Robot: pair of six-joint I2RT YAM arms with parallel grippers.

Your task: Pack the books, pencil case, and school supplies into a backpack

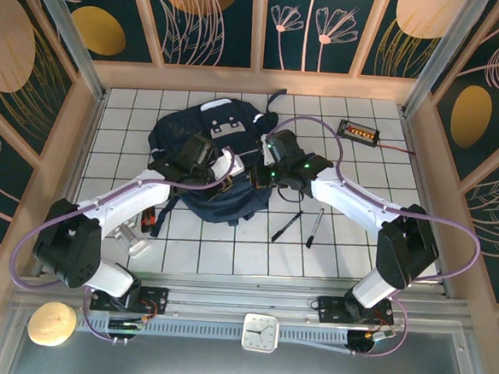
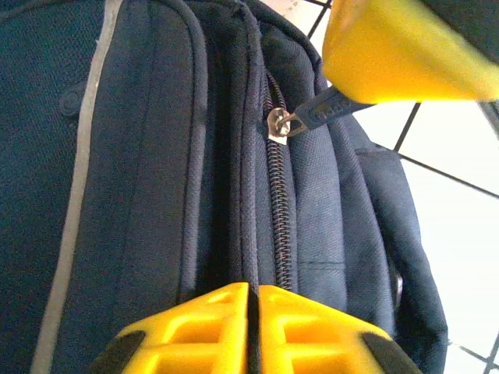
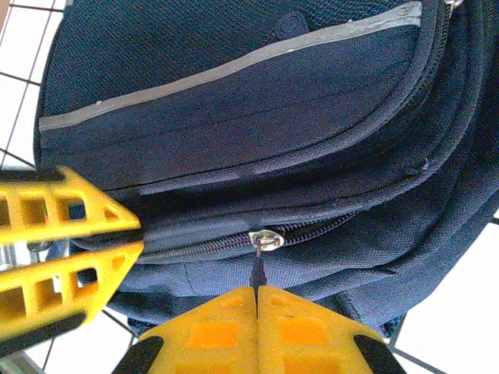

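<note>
Backpack [image 1: 207,158] lies mid-table, zipper partly open. Zipper pull [image 3: 262,243] is pinched in the closed right gripper [image 3: 256,294]; nearby fabric is clamped by the left gripper [image 2: 251,293]. The pull should be drawn along the track, fabric held taut.

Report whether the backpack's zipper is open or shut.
Partly open: the zipper's teeth are meshed on one side of the slider, but parted on the other. The right gripper pinches the pull tab.
</note>
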